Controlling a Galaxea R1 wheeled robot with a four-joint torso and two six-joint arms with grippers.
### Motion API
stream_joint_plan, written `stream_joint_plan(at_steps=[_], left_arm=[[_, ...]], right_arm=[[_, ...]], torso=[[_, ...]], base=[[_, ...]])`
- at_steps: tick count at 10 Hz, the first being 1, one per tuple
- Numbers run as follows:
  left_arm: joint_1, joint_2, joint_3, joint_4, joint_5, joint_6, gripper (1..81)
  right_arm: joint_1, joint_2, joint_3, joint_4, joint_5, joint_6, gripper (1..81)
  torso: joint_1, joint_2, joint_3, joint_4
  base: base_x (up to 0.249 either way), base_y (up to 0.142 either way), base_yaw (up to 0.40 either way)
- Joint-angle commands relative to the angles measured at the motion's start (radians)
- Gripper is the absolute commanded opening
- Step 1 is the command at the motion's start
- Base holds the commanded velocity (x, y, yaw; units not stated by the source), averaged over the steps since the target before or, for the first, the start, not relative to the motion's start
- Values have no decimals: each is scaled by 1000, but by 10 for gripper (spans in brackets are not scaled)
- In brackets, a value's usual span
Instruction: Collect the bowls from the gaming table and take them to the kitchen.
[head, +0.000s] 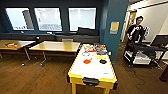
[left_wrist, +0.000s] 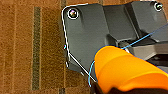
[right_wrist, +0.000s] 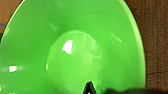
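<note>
I cannot tell either gripper's grip: round orange plastic bowl (left_wrist: 127, 72) and lime-green plastic bowl (right_wrist: 72, 50) could slip while driving.

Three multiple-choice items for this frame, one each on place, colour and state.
1. On the gaming table, the board-game boxes lie at:
A. the far end
B. the near end
C. the middle

2. The bowl in the right wrist view is:
A. orange
B. lime green
C. blue

3. The person is:
A. standing
B. lying down
C. sitting on the table

Answers:
1. A, the boxes sit by the wood-topped table.
2. B, it is bright green throughout.
3. A, upright beside the cart.
</note>
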Motion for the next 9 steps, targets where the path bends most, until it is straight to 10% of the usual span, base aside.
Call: stream_joint_plan(at_steps=[1,9], left_arm=[[-29,-23,-10,-4,50,6,10],[-29,-11,-33,-3,50,6,10]], right_arm=[[23,-11,0,-10,-43,-5,10],[25,-10,-5,-16,-41,-5,10]], torso=[[0,0,0,0],[0,0,0,0]], base=[[0,0,0],[0,0,-273]])
